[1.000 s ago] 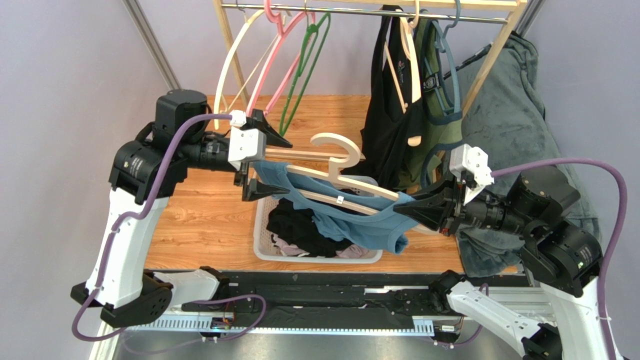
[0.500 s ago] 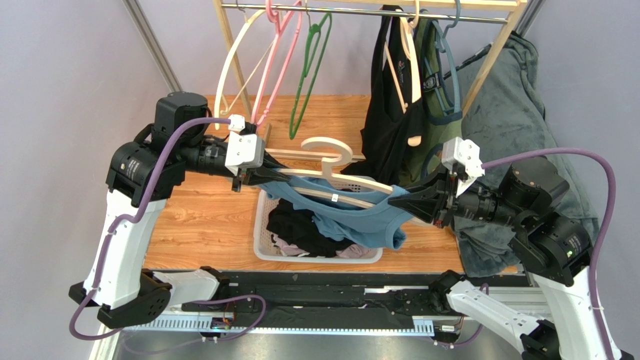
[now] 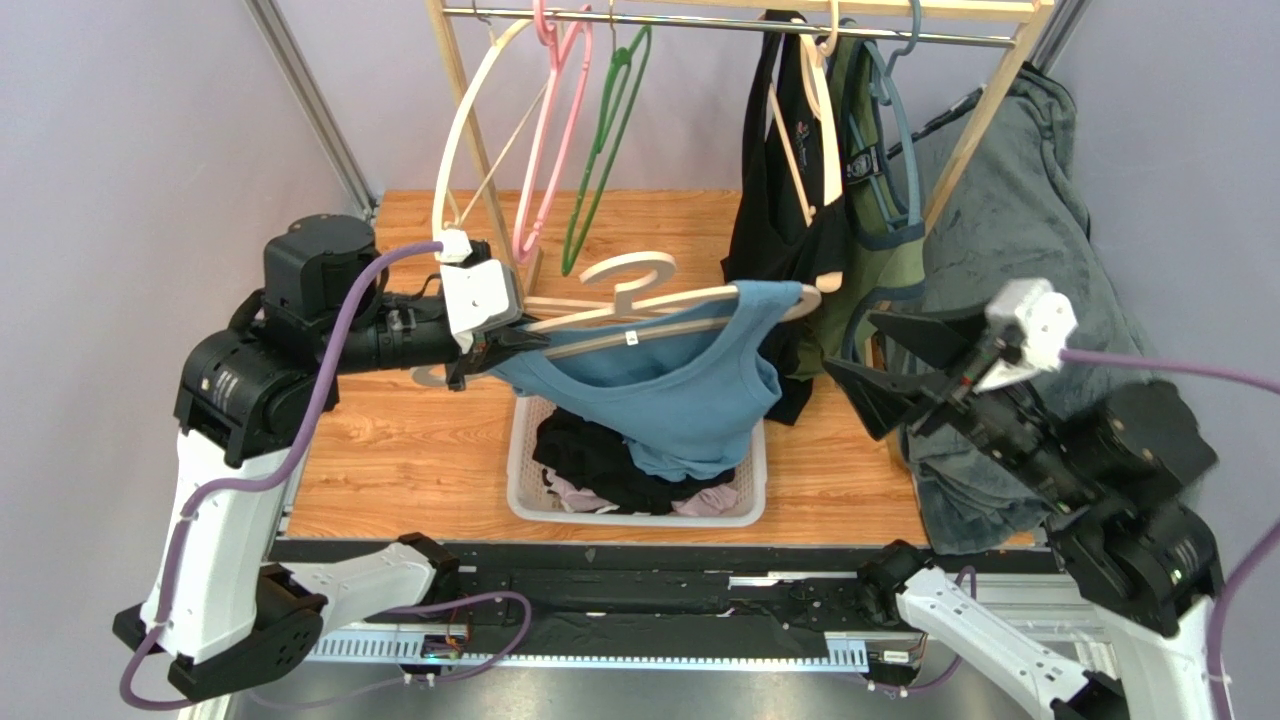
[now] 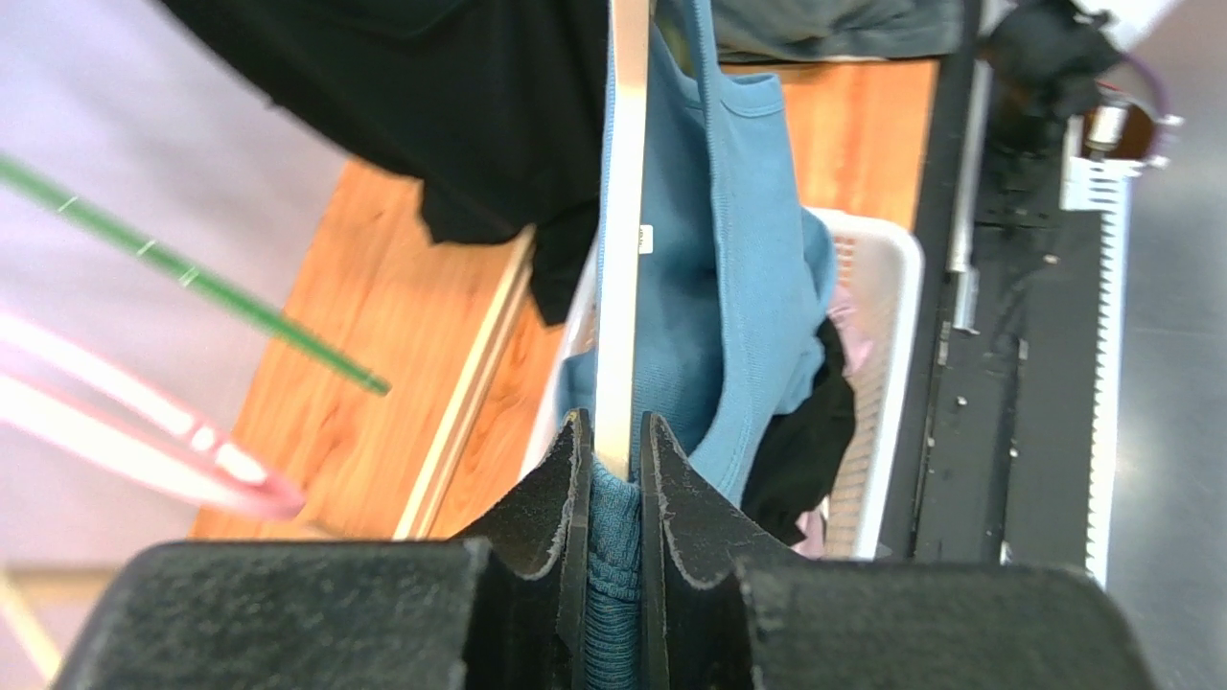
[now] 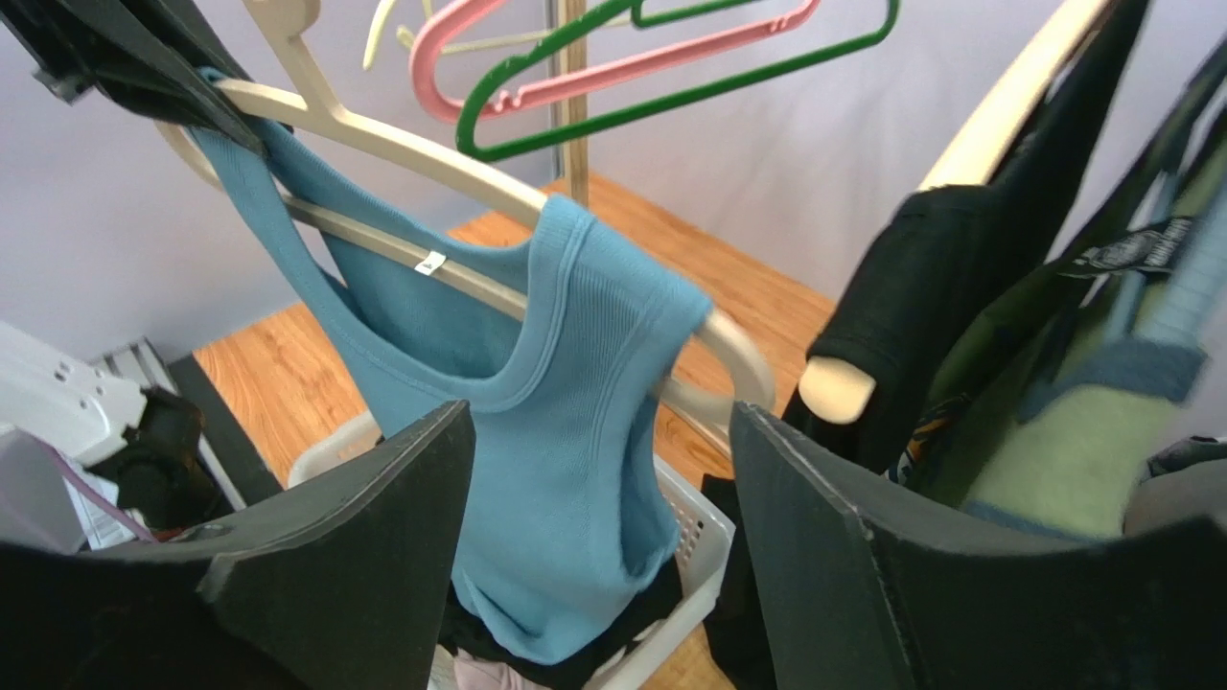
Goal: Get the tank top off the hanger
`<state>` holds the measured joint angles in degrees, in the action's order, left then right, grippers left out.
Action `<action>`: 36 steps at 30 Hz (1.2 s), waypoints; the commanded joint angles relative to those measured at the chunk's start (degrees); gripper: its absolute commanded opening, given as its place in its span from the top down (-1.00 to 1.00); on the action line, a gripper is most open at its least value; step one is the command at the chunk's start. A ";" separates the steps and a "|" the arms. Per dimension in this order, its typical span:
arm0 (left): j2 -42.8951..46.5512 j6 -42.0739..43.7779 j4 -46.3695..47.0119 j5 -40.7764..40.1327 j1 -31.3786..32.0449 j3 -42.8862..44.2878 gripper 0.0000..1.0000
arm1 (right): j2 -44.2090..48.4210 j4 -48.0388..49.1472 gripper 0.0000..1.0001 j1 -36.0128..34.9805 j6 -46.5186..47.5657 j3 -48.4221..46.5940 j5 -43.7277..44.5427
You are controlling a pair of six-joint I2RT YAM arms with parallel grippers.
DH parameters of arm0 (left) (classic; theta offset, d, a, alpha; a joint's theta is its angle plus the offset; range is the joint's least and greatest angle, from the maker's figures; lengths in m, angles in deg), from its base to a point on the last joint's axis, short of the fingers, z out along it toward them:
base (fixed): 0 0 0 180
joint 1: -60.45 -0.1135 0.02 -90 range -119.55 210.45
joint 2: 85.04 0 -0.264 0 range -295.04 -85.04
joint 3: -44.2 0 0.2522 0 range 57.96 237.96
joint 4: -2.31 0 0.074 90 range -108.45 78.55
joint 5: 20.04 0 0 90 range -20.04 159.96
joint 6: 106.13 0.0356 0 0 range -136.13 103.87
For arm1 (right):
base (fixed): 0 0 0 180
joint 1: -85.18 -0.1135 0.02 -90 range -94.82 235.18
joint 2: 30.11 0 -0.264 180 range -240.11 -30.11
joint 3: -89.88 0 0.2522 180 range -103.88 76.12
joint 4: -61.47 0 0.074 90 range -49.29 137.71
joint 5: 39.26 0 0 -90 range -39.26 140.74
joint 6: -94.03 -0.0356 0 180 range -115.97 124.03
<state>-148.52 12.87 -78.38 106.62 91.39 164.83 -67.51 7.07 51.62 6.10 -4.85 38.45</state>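
Observation:
A blue tank top hangs from a cream hanger held roughly level above the basket. Both straps lie over the hanger's shoulders. My left gripper is shut on the hanger's left end, and the left wrist view shows the cream bar and the ribbed blue strap pinched together between the pads. My right gripper stands open to the right of the hanger, apart from it. In the right wrist view the tank top hangs beyond the wide gap of my right gripper, untouched.
A white laundry basket with dark clothes sits under the tank top. Behind, a wooden rack holds pink and green hangers and black and green garments; a grey blanket lies to the right of the rack.
The left gripper shut on the hanger's left end and strap. The right gripper let go of the hanger's right end, opened and drew back right. The hanger swung level and the tank top dropped to hang straight.

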 commanded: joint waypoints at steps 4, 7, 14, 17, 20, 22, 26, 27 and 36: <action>1.96 -4.21 4.10 -1.17 0.00 0.27 1.00 | 7.78 8.82 -0.42 -0.19 -13.03 14.24 0.96; 2.05 -4.30 3.83 0.24 0.00 0.80 1.00 | 7.97 13.38 -0.50 -0.28 -16.12 19.34 -1.41; 2.75 -3.77 2.87 1.48 -0.09 0.44 1.00 | 3.66 23.84 -0.55 -0.19 -20.43 21.91 -3.96; 2.75 -3.94 2.78 1.83 0.00 0.36 1.00 | 1.64 26.83 -0.52 -0.19 -21.40 21.99 -4.67; 2.84 -4.12 2.78 2.62 0.00 0.01 1.00 | -0.03 29.82 -0.40 -0.10 -22.80 22.26 -5.54; 2.93 -4.03 2.86 2.71 0.00 -0.35 1.00 | -1.34 31.14 -0.23 -0.28 -23.95 22.17 -6.16; 2.84 -4.03 2.86 2.71 0.00 -0.61 1.00 | -3.02 31.76 0.02 -0.45 -24.83 21.38 -7.21; 2.84 -4.03 2.86 2.97 0.00 -0.52 1.00 | -3.11 31.85 0.05 -0.71 -24.92 21.21 -7.13; 2.84 -4.30 3.04 2.89 0.00 -0.70 1.00 | -5.39 31.77 0.90 -3.17 -24.83 19.01 -7.75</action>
<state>-146.36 9.70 -78.12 108.37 91.39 163.76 -72.65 36.25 49.80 -18.52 17.45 31.67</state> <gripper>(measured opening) 0.161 0.168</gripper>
